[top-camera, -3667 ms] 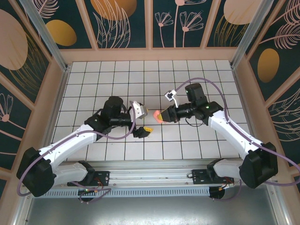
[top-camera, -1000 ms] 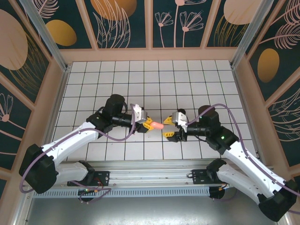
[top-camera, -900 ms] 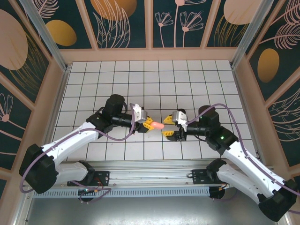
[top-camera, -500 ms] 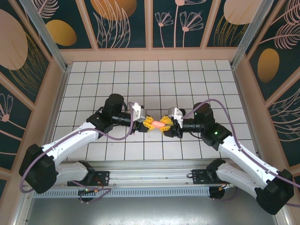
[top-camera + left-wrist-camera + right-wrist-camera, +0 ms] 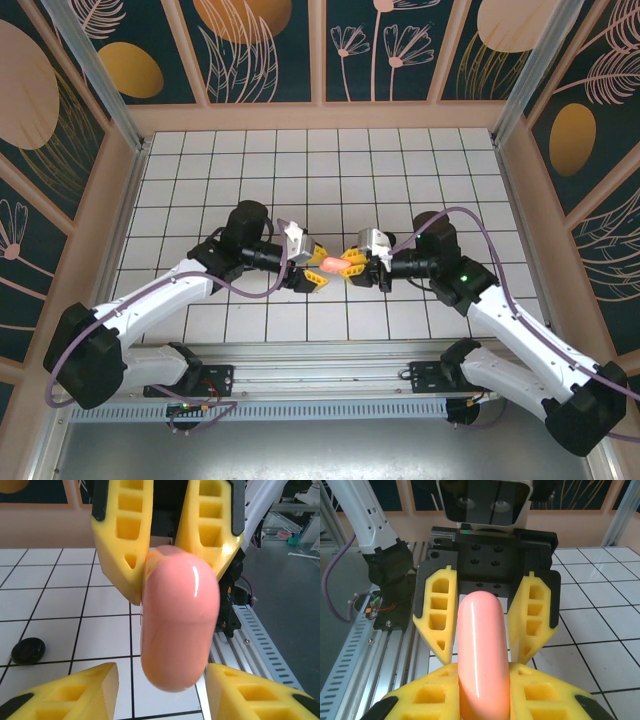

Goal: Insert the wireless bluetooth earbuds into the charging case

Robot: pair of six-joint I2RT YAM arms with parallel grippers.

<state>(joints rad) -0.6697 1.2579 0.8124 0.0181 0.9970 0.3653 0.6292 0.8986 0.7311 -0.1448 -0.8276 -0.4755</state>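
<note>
- Since a second ago the right jaws have slid in toward the middle and closed on the pink charging case (image 5: 335,264), while the left jaws, clamped on it then, have parted.
- Right jaws: shut on one end of the case, with yellow fingers (image 5: 427,697) pressing either side of it.
- Left jaws: partly open, with fingers (image 5: 75,690) flanking the other end, just off it as far as I can see and gripping nothing.
- The case hangs roughly level above the tabletop (image 5: 330,170), near its front middle.
- A small black disc (image 5: 27,650) lies on a white tile, well apart from the case.
- The left arm (image 5: 150,300) and right arm (image 5: 520,330) reach inward and meet nose to nose.
</note>
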